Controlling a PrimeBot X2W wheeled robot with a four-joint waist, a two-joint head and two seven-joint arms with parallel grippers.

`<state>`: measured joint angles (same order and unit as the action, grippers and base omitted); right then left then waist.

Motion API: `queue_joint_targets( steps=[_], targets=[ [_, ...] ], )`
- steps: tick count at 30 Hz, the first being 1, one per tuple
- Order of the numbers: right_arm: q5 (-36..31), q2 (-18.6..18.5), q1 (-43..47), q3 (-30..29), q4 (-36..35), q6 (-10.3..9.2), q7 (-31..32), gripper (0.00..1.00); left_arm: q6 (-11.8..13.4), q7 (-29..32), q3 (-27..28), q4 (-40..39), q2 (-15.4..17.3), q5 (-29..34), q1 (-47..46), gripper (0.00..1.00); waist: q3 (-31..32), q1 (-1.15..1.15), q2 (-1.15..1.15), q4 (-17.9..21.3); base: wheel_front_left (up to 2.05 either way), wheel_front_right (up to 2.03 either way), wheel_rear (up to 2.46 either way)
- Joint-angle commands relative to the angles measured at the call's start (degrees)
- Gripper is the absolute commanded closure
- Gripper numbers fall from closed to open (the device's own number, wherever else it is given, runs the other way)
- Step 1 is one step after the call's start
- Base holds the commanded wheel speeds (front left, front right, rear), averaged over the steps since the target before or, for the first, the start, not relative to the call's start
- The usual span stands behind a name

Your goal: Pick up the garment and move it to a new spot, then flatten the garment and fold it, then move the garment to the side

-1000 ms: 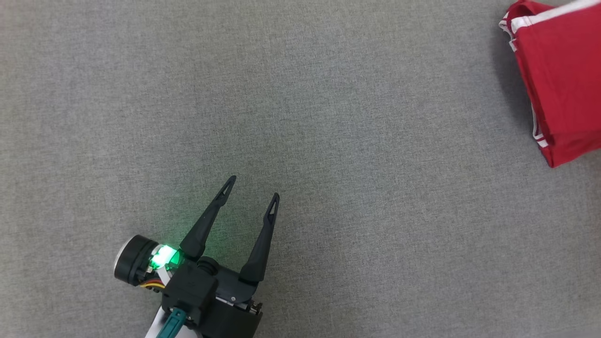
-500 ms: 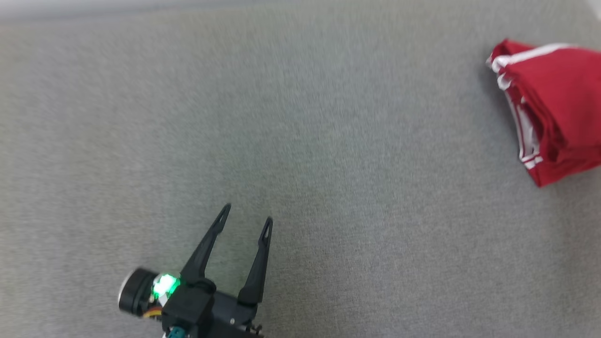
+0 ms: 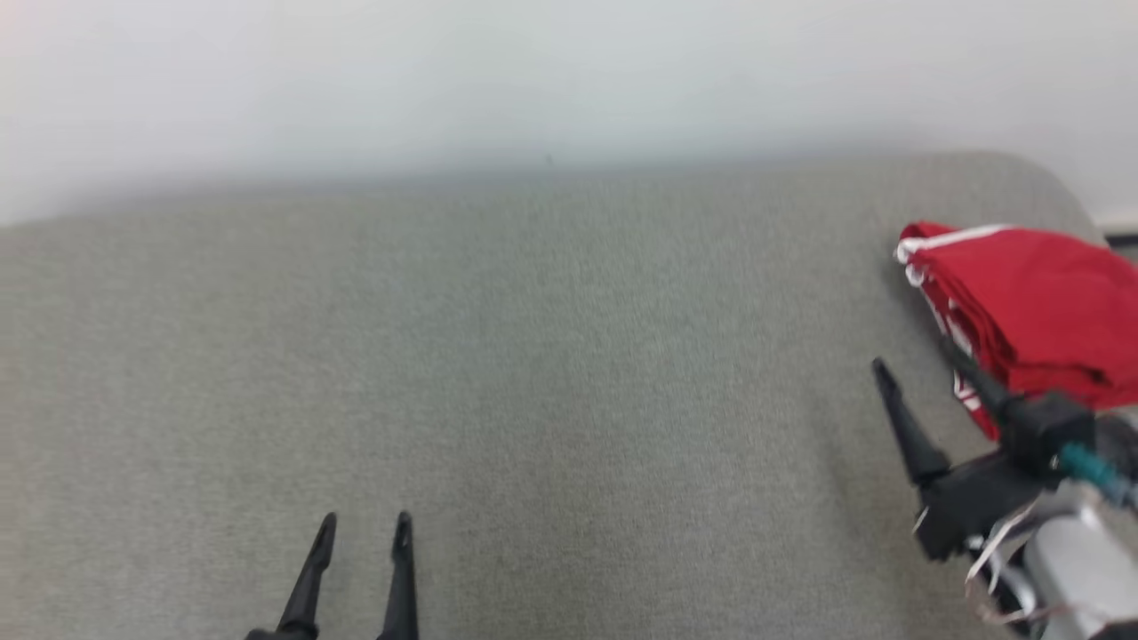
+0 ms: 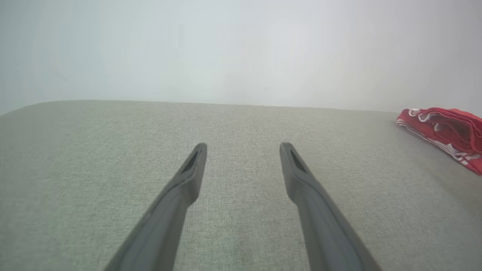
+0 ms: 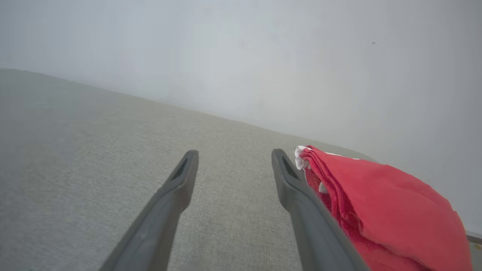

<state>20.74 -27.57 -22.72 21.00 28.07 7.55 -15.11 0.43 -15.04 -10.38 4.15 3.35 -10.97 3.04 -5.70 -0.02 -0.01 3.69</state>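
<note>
Red garment (image 3: 1031,302) w/ white trim, folded into a thick bundle, lies at the far right edge of the head view, on the right end of a grey fabric surface (image 3: 533,356). In the left wrist view the garment (image 4: 448,128) sits at the right edge, low and flat, layered edges facing the camera. In the right wrist view it (image 5: 384,203) takes up the lower right corner, white-trimmed corner pointing to frame centre.

Right gripper (image 3: 911,354) is at lower right of the head view, just left of the bundle, jaws spread wide, nothing btwn them. One finger crosses in front of the garment's near edge; contact can't be told. Right wrist view: right gripper (image 5: 234,153) open over bare fabric, its right-hand finger alongside the red cloth.

Left gripper (image 3: 364,519) is at bottom left-centre of the head view, tips only, well apart from the garment. Left wrist view: left gripper (image 4: 244,145) open, empty, over bare grey fabric.

Pale plain wall (image 3: 533,80) across the top; head view slightly blurred.
</note>
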Motion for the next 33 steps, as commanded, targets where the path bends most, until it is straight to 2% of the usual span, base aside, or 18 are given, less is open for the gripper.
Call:
queue_joint_targets(
  steps=[1,7,12,18,30,31,33],
  targets=[
    [-0.83,1.09,1.97,-1.26,-1.16,-0.16,-0.04,0.0,-0.14,-0.12,0.53,-0.01,-0.22,-0.79,1.08,0.0,5.27,0.02,0.01,-2.29,0.0,0.0,0.0],
    [-8.09,10.56,14.62,-12.73,-14.47,-0.16,-0.03,0.0,-0.73,-0.13,2.19,-0.73,-0.3,-0.83,3.47,0.0,8.12,0.02,0.01,-3.62,0.0,0.0,0.0],
    [-9.9,16.54,23.76,-18.08,-23.32,-0.15,-0.03,0.0,-0.76,-0.12,3.55,-2.01,-0.38,0.17,6.57,0.0,10.06,0.02,0.01,-4.39,0.0,0.0,0.0],
    [-11.98,20.0,30.69,-20.34,-26.86,-0.15,-0.02,0.0,-1.54,-0.12,4.41,-2.61,-0.41,1.98,9.73,0.0,11.38,0.02,0.01,-4.75,0.0,0.0,0.0],
    [-12.77,21.2,33.81,-20.14,-27.07,-0.15,-0.03,0.0,-3.17,-0.12,5.06,-2.02,-0.48,3.69,10.91,0.0,12.33,0.02,0.01,-5.22,0.0,0.0,0.0],
    [-12.72,21.04,33.47,-20.18,-26.81,0.0,-0.01,1.0,-3.0,0.01,4.96,-2.01,-0.37,3.23,10.36,1.0,12.34,0.02,0.0,-5.23,0.0,0.0,0.0],
    [-12.62,21.17,33.72,-20.02,-25.74,0.0,0.02,1.0,-2.98,0.11,4.86,-1.02,-0.36,3.17,10.68,1.0,12.34,0.02,0.0,-5.23,0.0,0.0,0.0]
  ],
)
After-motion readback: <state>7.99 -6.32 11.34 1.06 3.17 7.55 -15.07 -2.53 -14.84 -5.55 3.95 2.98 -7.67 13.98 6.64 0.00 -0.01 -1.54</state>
